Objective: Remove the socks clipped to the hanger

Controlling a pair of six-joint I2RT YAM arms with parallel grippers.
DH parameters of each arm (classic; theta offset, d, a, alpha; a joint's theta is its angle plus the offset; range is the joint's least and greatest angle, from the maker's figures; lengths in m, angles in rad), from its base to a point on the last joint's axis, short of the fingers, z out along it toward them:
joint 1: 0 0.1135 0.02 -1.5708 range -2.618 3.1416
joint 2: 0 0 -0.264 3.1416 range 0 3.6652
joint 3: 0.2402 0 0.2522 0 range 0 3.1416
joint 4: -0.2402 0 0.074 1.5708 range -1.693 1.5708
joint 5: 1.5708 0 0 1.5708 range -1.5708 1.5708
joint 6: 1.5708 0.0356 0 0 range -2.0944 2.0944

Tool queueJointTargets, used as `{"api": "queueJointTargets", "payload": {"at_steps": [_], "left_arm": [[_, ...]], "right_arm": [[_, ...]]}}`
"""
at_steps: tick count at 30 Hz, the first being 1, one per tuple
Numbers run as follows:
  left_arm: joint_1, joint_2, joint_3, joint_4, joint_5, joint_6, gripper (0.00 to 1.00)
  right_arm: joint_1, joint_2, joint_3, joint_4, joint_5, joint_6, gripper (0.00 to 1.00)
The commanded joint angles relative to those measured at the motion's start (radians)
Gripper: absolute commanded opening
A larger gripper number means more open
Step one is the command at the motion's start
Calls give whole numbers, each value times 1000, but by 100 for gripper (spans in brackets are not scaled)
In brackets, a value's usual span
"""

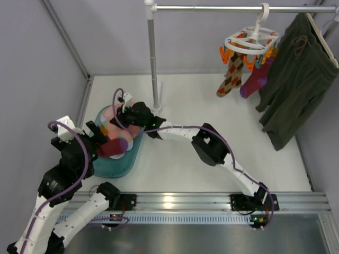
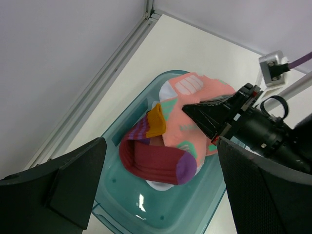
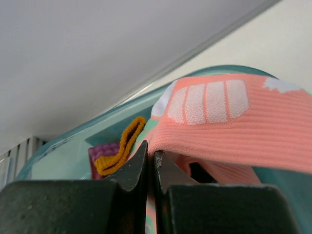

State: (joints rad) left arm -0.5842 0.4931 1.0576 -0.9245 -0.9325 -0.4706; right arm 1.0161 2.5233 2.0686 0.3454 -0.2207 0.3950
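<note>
At 9 o'clock on the table the left gripper (image 2: 161,146) hovers with its jaws spread wide over a smooth translucent teal tub (image 1: 119,166); a ribbed maroon sock (image 2: 156,163) with a purple toe lies in it; the right gripper (image 3: 151,156) has its jaws pinched on the edge of a knitted pink sock (image 2: 195,97) draped over the maroon one; a steel pole (image 1: 153,63) stands just past the tub; toward 2 o'clock the white plastic ring hanger (image 1: 251,41) hooks on the rail (image 1: 212,8); an argyle sock (image 1: 230,76) and a magenta sock (image 1: 256,79) hang clipped to it, long axes near vertical, toes toward 7 o'clock; an olive garment (image 1: 296,74) hangs just beside.
</note>
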Motion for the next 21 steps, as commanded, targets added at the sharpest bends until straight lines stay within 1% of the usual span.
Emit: {"api": "queueJointTargets", "payload": {"at_steps": [1, 5, 11, 12, 16, 17, 18, 19, 20, 21], "left_arm": [[-5, -10, -13, 44, -5, -20, 99], [-3, -11, -15, 44, -5, -33, 98], [-3, -10, 7, 42, 4, -36, 99], [-3, -10, 15, 42, 7, -36, 99], [-3, 13, 36, 41, 38, -25, 99], [-3, 25, 39, 41, 52, -22, 99], [-5, 32, 42, 41, 63, -19, 99], [-5, 38, 50, 39, 84, -17, 98], [-5, 42, 51, 38, 92, -16, 99], [-3, 44, 56, 38, 101, -16, 99]], "right_arm": [[38, -178, -60, 191, -81, -107, 0], [52, -293, -191, 271, -108, -157, 0], [84, -380, -367, 372, -126, -134, 0], [101, -380, -399, 383, -128, -131, 0], [125, -334, -432, 428, -114, -81, 1], [125, -304, -432, 444, -115, -47, 3], [119, -291, -424, 443, -115, -35, 11], [116, -281, -421, 442, -117, -21, 16], [111, -275, -421, 428, -114, -22, 39], [108, -279, -424, 414, -100, -27, 50]]}}
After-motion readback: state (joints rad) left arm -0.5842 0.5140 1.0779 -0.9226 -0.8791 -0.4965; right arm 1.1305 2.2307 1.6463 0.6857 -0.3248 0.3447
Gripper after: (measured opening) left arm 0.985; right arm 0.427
